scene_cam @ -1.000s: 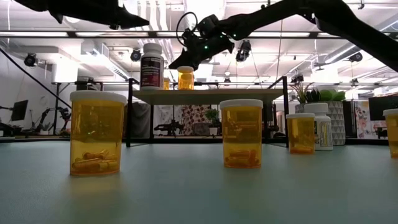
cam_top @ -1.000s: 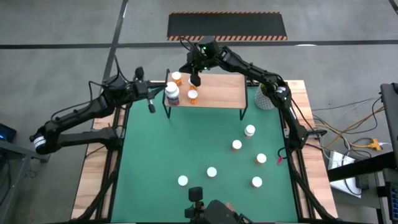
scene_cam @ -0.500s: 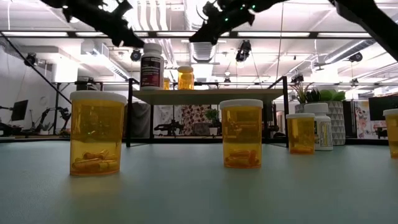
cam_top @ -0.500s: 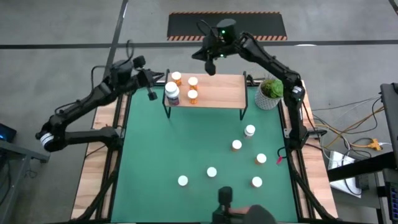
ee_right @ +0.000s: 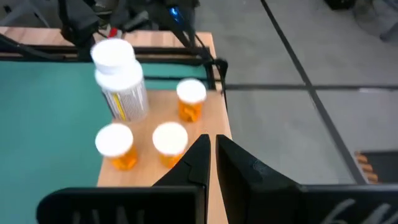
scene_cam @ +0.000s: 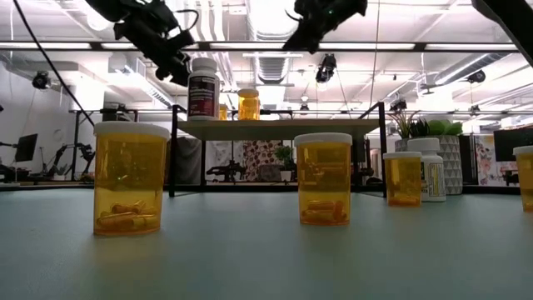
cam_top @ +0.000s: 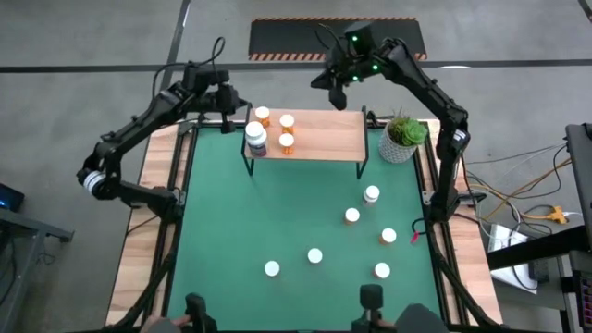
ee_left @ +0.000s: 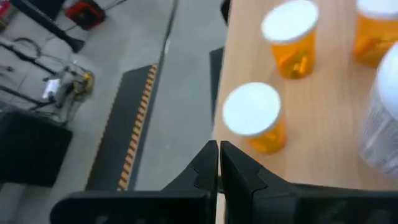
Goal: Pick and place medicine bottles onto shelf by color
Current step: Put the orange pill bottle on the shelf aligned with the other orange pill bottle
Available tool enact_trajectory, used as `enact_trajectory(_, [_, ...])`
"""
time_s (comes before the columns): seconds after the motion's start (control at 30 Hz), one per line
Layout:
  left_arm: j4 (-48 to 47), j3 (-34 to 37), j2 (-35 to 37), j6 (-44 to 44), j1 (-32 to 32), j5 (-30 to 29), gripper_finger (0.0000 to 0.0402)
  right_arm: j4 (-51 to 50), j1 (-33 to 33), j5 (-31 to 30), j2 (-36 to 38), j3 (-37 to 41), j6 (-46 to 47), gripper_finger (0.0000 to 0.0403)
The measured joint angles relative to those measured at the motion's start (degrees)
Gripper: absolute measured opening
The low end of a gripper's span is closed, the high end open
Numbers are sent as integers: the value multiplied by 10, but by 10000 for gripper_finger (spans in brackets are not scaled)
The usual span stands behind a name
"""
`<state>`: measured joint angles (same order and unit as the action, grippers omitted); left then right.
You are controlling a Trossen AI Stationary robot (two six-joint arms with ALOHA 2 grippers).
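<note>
A light-wood shelf carries three orange bottles and one larger white bottle at its left end. Six more bottles stand on the green mat before it. The low view alone shows capsules inside the nearest orange bottle; the large bottle's label is unreadable. Left claw and right claw hover near the shelf, shut and empty.

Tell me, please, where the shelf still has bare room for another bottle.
The shelf is bare from the orange bottles across to its end by the potted plant. Its other end is crowded: three orange bottles plus the large white bottle.
</note>
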<state>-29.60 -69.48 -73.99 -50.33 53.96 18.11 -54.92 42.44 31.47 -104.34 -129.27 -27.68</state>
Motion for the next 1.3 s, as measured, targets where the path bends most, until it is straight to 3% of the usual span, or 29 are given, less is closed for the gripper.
enact_trajectory(0.47, [-17, -1, -52, -21, 1, 49, 0, -36, 19, 0, 0, 2, -4, 18])
enact_trajectory(0.9, [102, 0, -93, 18, 1, 37, 0, -36, 19, 0, -1, 3, -1, 18])
enact_trajectory(1.07, [88, 0, -69, 19, 1, -24, 0, -36, 19, 0, -1, 11, 2, 18])
enact_trajectory(1.3, [26, 5, -30, 20, -1, 38, 0, -36, 19, 0, -1, 25, 0, 18])
